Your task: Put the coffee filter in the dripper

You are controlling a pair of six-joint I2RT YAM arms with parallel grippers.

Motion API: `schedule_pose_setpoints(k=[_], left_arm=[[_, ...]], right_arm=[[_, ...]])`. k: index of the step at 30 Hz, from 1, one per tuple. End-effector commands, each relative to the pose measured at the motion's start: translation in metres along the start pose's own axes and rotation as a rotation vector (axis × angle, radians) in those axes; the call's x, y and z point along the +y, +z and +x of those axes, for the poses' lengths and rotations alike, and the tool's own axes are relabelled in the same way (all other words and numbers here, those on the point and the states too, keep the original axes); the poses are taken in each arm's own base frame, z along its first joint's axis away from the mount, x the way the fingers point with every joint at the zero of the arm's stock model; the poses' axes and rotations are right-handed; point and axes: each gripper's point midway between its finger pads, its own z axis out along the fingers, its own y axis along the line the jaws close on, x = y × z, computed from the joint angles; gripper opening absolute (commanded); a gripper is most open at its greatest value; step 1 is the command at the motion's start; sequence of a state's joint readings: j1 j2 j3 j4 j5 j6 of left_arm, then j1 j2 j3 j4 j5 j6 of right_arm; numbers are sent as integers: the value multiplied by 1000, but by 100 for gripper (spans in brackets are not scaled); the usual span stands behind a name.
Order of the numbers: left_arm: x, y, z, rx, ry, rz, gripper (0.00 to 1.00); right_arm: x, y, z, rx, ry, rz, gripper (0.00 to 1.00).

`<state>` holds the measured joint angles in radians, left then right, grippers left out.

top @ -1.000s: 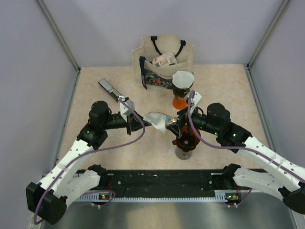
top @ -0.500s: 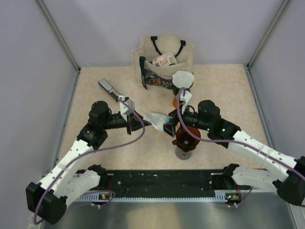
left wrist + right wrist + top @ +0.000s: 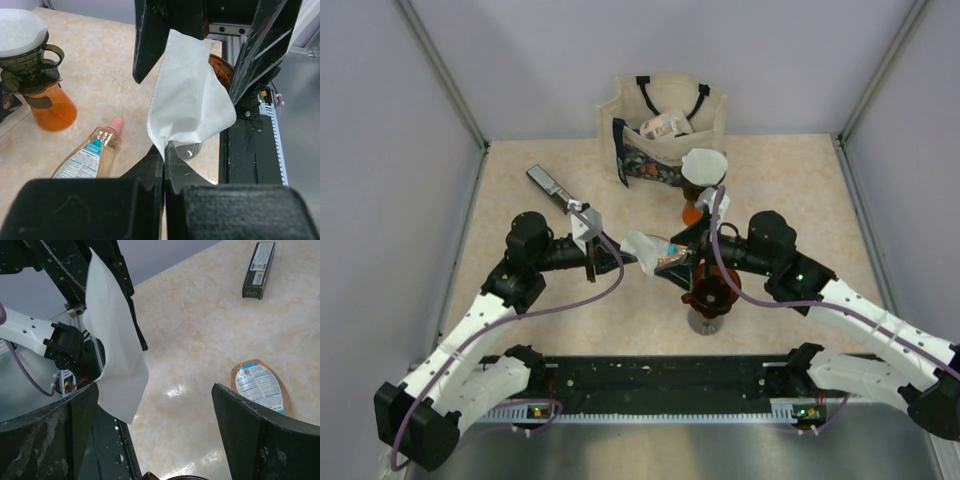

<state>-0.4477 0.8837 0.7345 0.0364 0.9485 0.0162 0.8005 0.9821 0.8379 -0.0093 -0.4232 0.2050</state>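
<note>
My left gripper (image 3: 164,152) is shut on the lower corner of a white paper coffee filter (image 3: 187,100) and holds it up above the table; from above the filter (image 3: 642,248) hangs mid-table. My right gripper (image 3: 675,256) is open, its fingers (image 3: 150,35) standing on either side of the filter's free end. In the right wrist view the filter (image 3: 115,355) sits beside the left finger of the open gripper (image 3: 155,405). The dark red-brown dripper (image 3: 710,293) stands on a glass stand below the right wrist and has no filter in it.
A second dripper lined with a filter (image 3: 704,165) sits on an orange carafe (image 3: 50,112) at the back. A small pink-capped bottle (image 3: 92,150) lies under the grippers. A black box (image 3: 548,183) lies at the left, and a cloth bag (image 3: 665,120) stands at the back.
My right gripper moved left off the dripper, then turned and rose so its open fingers stand at the filter. The left gripper and filter have hardly moved.
</note>
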Motion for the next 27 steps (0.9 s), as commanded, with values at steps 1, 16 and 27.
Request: schedule_pose_setpoints(k=[1, 16, 27], left_arm=[[-3, -2, -11, -36, 50, 1, 0], [-14, -4, -8, -29, 76, 60, 0], [-12, -3, -5, -17, 69, 59, 0]], right_arm=[[14, -10, -34, -107, -50, -40, 96], [-4, -18, -59, -161, -95, 91, 95], [-5, -16, -88, -209, -158, 108, 96]])
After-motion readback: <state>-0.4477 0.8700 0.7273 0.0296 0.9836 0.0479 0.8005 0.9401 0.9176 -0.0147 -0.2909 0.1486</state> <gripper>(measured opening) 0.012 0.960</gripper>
